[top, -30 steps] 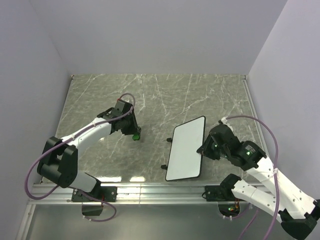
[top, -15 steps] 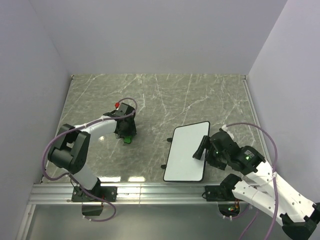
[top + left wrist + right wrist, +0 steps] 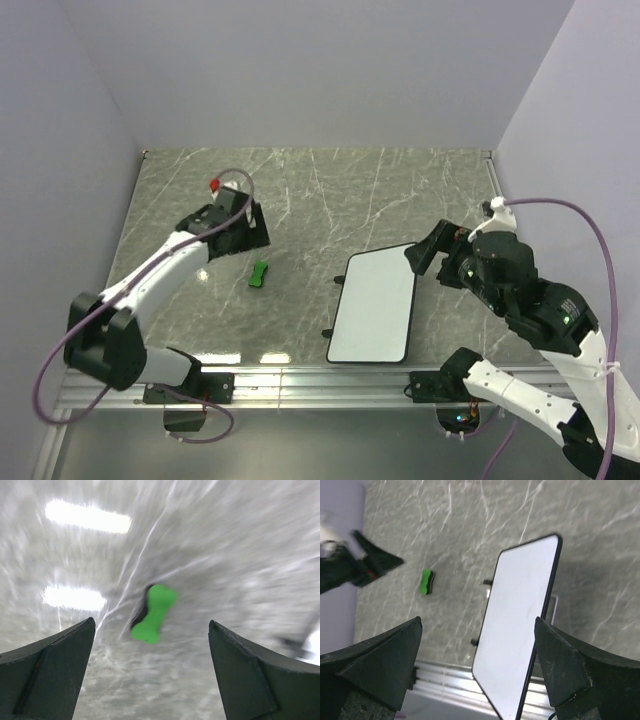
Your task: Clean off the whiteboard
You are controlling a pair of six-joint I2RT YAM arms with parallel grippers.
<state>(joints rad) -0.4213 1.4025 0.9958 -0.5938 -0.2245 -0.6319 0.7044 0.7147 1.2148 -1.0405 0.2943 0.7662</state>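
**A:** where's the whiteboard (image 3: 372, 305) rn?

**B:** propped up at a slant, on the right-arm side of the green eraser (image 3: 260, 273), well apart from it. Left gripper (image 3: 243, 233) hangs near the eraser, jaws wide, empty. Right gripper (image 3: 428, 252) is by the board's far corner, also wide open w/ nothing in it.

**A:** handling?

**B:** prob light, stiff, slick face. Imo pin it by the black rim so it won't skate.

Robot test cell in a lab, my left arm (image 3: 160, 268) and right arm (image 3: 530, 305) bolted to an aluminium rail (image 3: 300, 380), plain pale walls (image 3: 300, 70) boxing three sides, grey marble-look tabletop (image 3: 330, 190), purple cable (image 3: 545, 201) looping off my wrist
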